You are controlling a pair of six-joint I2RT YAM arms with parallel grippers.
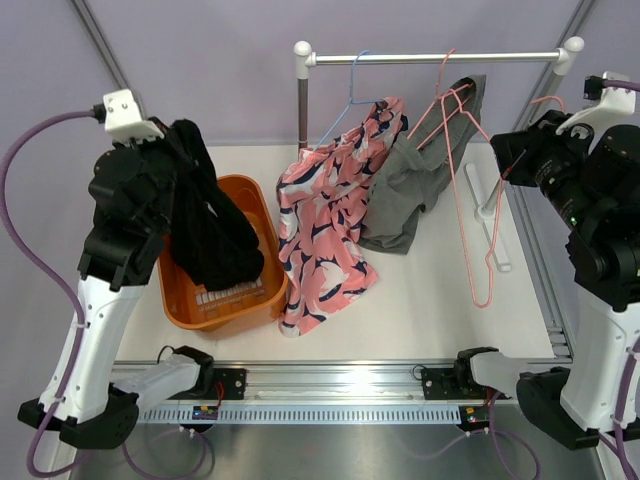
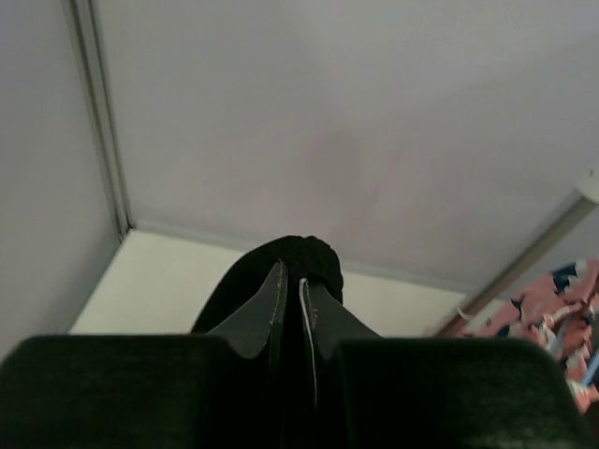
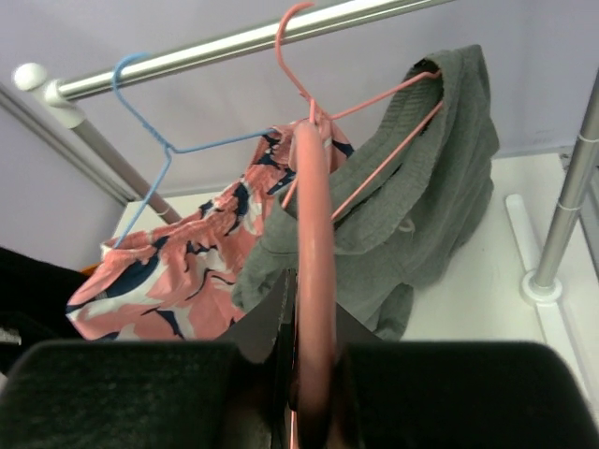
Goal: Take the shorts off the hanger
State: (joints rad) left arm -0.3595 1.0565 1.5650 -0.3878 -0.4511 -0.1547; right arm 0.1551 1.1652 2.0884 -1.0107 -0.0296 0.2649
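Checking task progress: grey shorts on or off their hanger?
On. The grey shorts are draped over a pink hanger below the rail. The hanger's wire runs up under the fabric.

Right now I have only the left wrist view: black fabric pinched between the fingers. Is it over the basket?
Observer: Yes. The black shorts hang from the left gripper above the orange basket.
Reviewer: And the right arm?
Observer: The right gripper is shut on a pink hanger with nothing on it.
Reviewer: What hangs on the rail?
Observer: Patterned pink shorts on a blue hanger, with grey shorts beside them.
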